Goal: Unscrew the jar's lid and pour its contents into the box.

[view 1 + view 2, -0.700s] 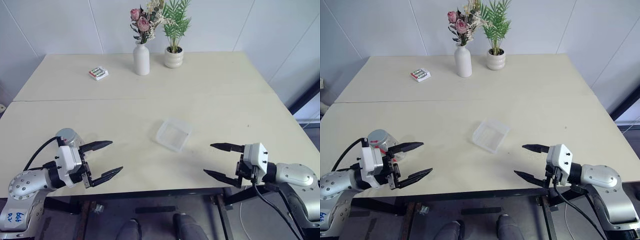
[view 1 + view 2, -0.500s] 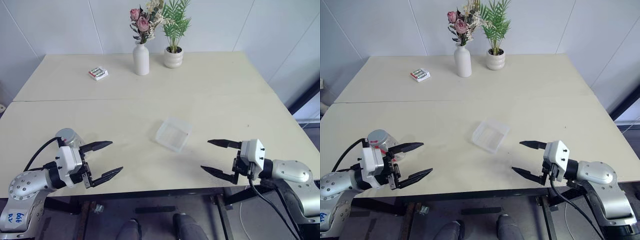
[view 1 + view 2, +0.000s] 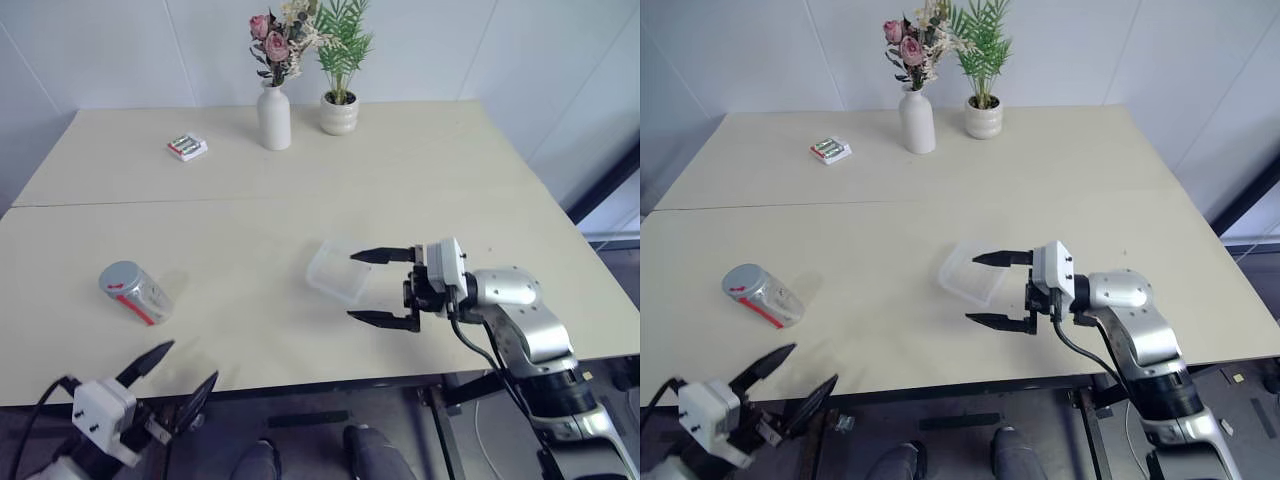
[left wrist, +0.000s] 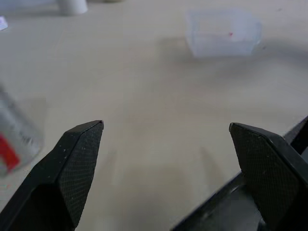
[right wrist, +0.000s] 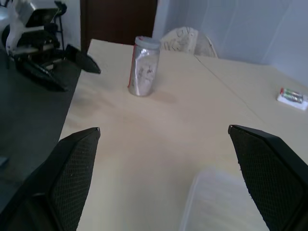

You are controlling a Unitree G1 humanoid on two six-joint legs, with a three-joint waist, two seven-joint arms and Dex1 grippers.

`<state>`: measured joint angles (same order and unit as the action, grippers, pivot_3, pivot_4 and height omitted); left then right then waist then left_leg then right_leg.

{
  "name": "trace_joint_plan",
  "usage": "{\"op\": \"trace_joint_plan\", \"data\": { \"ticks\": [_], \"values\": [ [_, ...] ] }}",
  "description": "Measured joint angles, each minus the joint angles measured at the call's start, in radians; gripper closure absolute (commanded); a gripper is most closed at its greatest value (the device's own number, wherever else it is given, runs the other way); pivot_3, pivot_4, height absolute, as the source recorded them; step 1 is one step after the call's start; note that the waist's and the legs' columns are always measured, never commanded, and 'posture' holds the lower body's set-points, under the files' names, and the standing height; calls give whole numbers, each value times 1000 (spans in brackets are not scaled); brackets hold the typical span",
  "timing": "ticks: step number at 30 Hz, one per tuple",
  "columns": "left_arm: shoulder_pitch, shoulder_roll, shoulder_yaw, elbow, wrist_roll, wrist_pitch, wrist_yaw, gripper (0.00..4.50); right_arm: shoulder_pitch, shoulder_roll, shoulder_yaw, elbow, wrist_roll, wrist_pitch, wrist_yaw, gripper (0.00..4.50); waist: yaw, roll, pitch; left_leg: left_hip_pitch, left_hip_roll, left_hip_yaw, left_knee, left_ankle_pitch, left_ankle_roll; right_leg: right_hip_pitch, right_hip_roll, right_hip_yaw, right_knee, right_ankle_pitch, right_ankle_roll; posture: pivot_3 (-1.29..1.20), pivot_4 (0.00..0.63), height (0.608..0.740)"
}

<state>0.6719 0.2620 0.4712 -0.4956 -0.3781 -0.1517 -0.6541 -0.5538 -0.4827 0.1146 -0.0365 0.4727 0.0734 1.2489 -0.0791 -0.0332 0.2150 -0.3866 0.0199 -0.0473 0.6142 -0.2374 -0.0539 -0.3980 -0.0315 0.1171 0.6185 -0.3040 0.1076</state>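
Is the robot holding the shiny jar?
No, the jar stands alone on the table, with both open grippers away from it.

Jar point(image 3: 136, 292) upright on table point(image 3: 240, 230); right gripper point(image 3: 382, 288) agape beside box point(image 3: 335, 272).

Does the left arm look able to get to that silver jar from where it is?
Probably yes. The left gripper hangs open at the table's near edge, with the jar just beyond it and nothing between.
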Motion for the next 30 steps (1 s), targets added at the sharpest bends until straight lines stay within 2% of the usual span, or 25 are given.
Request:
{"op": "trace_joint_plan", "data": {
  "ticks": [4, 9, 11, 16, 20, 30],
  "values": [
    [-30, -77, 73, 46, -8, -43, 135, 26, -82, 53, 25, 57, 9, -8, 47, 0, 1, 0, 0, 0, 0, 0, 1, 0, -1, 0, 0, 0, -2, 0, 0, 0, 150, 740],
    [-177, -170, 52, 130, 37, -53, 297, 26, -164, 124, 64, 159, -12, -47, 99, 0, -1, -1, -1, -1, 1, -1, 1, -2, -1, 0, 1, -1, 0, 1, 3, 0, 150, 740],
    [-233, -164, 50, 145, 43, -50, 332, 26, -176, 145, 75, 159, -16, -58, 103, 0, -1, -1, -1, 0, 2, -1, 1, -3, -3, 0, 2, -2, 2, 8, 14, 0, 150, 740],
    [-368, -56, 53, 246, 48, -24, 353, 26, -187, 179, 77, 165, -25, -73, 102, 0, -3, -1, -1, 0, 4, -1, 1, -4, -4, -4, 5, -3, 6, 7, 13, 0, 150, 740],
    [-456, -4, 53, 323, 48, -11, 355, 26, -187, 191, 78, 159, -30, -73, 100, 0, -5, -1, -1, -1, 5, 0, 1, -4, -5, -5, 5, -3, 9, 7, 13, 0, 150, 740],
    [-575, 27, 15, 416, 55, -1, 358, 26, -169, 194, 82, 110, -35, -52, 66, 0, 0, -1, -1, -3, 6, -1, 0, -5, -6, -9, 5, -3, 11, 7, 13, 0, 150, 740]
  ]
}}
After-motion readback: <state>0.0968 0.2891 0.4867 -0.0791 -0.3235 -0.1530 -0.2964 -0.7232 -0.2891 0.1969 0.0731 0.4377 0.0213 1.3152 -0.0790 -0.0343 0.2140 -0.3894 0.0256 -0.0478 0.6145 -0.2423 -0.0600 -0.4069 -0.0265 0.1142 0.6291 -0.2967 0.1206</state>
